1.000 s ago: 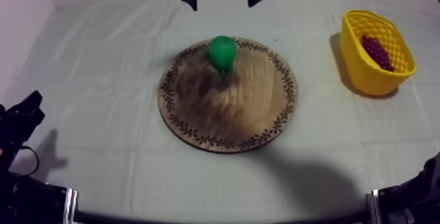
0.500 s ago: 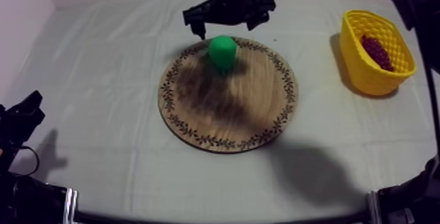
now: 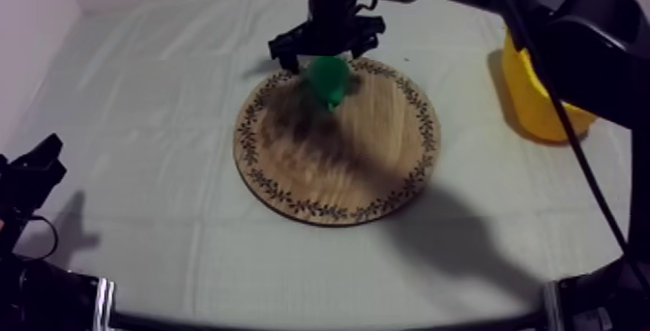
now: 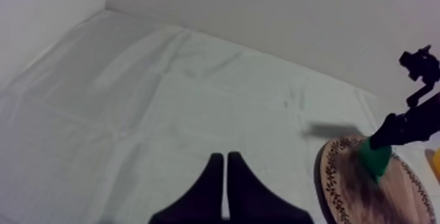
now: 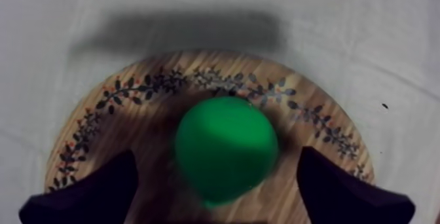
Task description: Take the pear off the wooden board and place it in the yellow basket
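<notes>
The pear (image 3: 329, 77) sits on the wooden board (image 3: 353, 170), our right gripper (image 3: 327, 45) over it, fingers apart. Our left gripper (image 4: 226, 158) is closed, empty.

Table (image 3: 145, 112): one, covered edge to edge by a grey-white cloth (image 4: 164, 109). The cloth is smooth overall, with long creases and shallow folds running both lengthwise and across.

Back wall (image 4: 262, 17): plain, pale and unmarked. It meets the far edge of the cloth in a straight line.

Side wall (image 4: 46, 10): same pale finish, joining the back wall at a vertical corner.

Light: even and diffuse, with no hard glare. Soft-edged grey shadows (image 3: 464, 257) lie on the cloth.
</notes>
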